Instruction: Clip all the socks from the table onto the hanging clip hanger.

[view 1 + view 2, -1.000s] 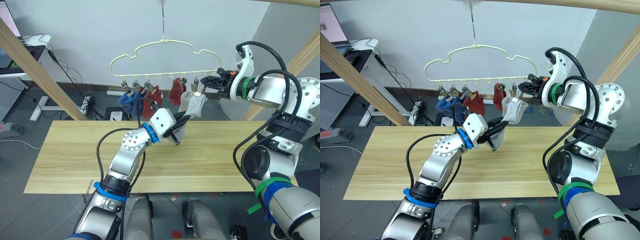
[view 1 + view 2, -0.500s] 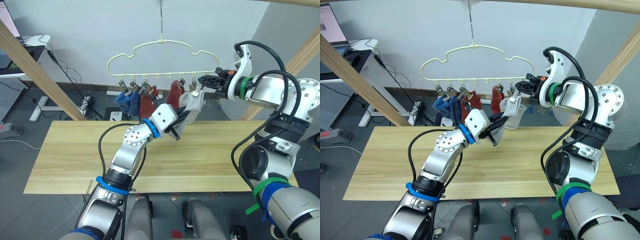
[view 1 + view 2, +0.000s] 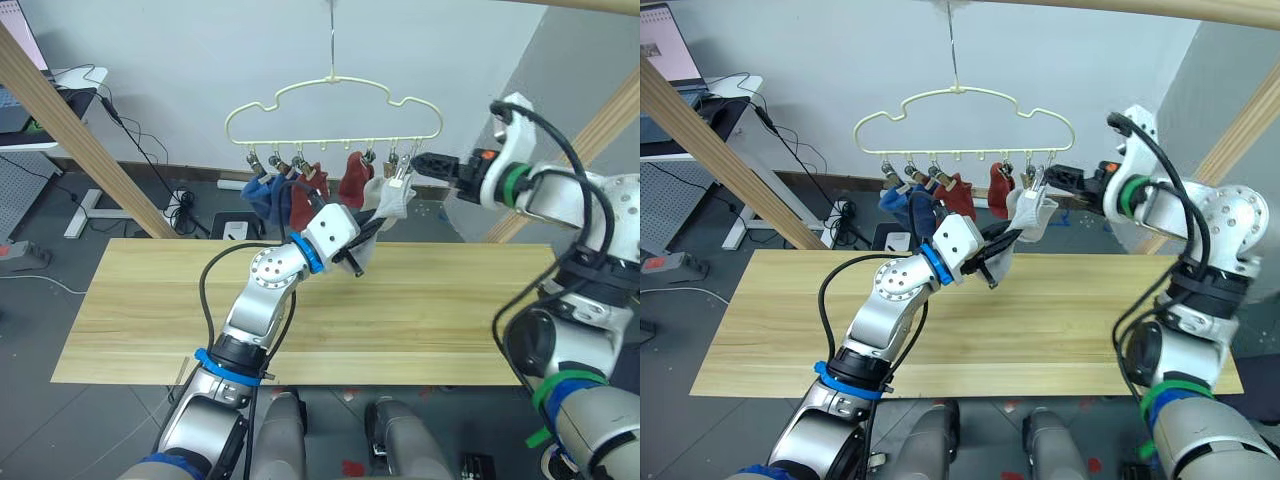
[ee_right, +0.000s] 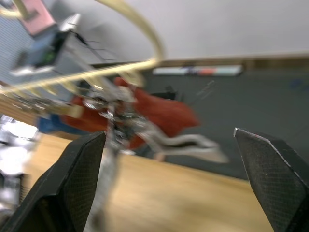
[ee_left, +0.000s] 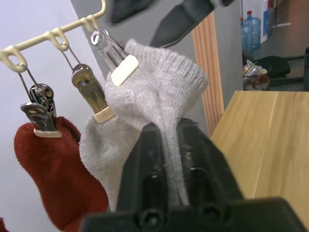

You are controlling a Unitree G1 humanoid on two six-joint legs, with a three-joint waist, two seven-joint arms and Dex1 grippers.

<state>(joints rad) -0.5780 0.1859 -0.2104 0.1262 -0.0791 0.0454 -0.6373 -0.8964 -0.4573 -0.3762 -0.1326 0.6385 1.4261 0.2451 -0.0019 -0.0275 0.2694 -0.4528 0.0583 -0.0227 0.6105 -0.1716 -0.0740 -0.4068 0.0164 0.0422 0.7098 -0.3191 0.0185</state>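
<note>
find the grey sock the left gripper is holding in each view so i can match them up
Left eye view: the grey sock hangs at the right end of the clip hanger.
Right eye view: same sock, right of centre, above the table.
Left wrist view: centre, running down between the left gripper's fingers.
Right wrist view: too blurred to tell.
Shared landmark: the rust red sock beside it.

The long pale wooden plank counter [image 3: 420,310] looks smooth and matt. The thin pale-yellow wire clip hanger [image 3: 333,108] has a slight sheen, its small grey metal clips [image 5: 110,50] glossy. The light grey ribbed knit sock [image 5: 159,96] and rust red sock [image 5: 58,169] are soft, fuzzy cloth.
</note>
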